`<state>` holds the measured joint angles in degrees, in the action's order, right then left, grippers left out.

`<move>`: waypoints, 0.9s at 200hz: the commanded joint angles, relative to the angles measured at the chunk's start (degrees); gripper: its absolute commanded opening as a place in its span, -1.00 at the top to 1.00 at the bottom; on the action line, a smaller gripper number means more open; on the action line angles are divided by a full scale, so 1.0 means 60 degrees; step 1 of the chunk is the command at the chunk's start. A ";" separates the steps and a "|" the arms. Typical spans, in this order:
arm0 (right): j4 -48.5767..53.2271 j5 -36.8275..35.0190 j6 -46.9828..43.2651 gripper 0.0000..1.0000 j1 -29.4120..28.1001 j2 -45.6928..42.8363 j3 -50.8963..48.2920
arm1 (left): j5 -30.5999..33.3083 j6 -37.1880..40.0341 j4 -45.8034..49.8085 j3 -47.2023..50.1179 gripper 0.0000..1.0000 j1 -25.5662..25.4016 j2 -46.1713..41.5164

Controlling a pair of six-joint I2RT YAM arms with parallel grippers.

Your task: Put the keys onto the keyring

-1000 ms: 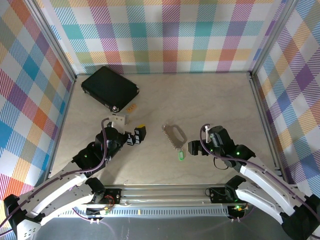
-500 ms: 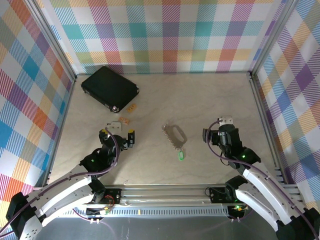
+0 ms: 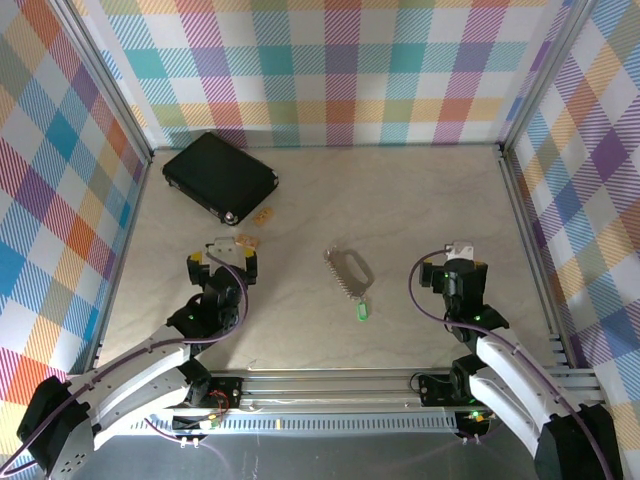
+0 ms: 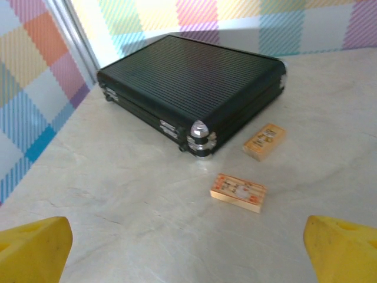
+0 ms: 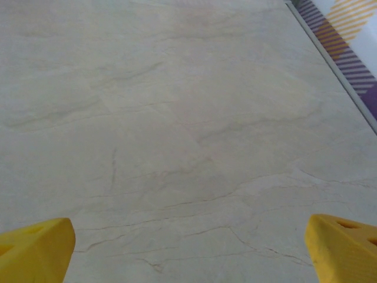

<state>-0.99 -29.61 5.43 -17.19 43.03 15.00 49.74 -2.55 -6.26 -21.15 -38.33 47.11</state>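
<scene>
**KEYRING LOCATION AND FINGER STATE**

Keyring (image 3: pixel 348 272): flat on the table (image 3: pixel 400 190), between the two grippers, touching neither. Silver, elongated, set diagonally. Green tag (image 3: pixel 361 312) at its near end. Individual keys not distinguishable.

Left gripper (image 3: pixel 223 262): jaws spread wide, holding nothing. Keyring off to the right of its fingers, well apart. Left fingertips (image 4: pixel 32 247) yellow, at the lower corners of the left wrist view, with bare table between.

Ahead of the left fingers, in order outward:
- Nearer block (image 4: pixel 238 192): small, tan, flat on the table, slightly right of the midline between the fingertips.
- Farther block (image 4: pixel 264 141): similar, beyond the first and apart from it, near the corner of the case.
- Black case (image 4: pixel 188 94): closed, lying flat, ribbed lid, metal latch facing the fingers.

Right gripper (image 3: pixel 452 272): jaws spread wide, holding nothing. Keyring off to the left of its fingers, well apart. Right fingertips (image 5: pixel 35 250) yellow, at the lower corners of the right wrist view, with bare marbled table ahead. Checked wall (image 5: pixel 347 23) beyond the table edge, ahead and to the right.
</scene>
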 commanded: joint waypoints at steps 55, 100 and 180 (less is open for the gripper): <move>-0.1866 0.0173 -0.0502 -0.98 0.0538 0.0346 -0.0416 | 0.0209 0.0747 -0.2915 0.1512 -0.99 0.1104 0.0795; -0.2307 0.0701 -0.0560 -0.98 0.0928 0.1621 0.0032 | -0.0577 0.1077 -0.3831 0.1581 -0.99 0.1769 0.1469; -0.4632 0.1567 -0.0847 -0.98 0.1446 0.3997 0.0595 | -0.1811 0.1230 -0.5932 0.1325 -0.99 0.3120 0.3364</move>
<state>-21.65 -23.18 1.17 -9.78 64.34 16.29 41.36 4.19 -33.89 -11.94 -21.65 64.31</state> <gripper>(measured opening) 0.990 0.997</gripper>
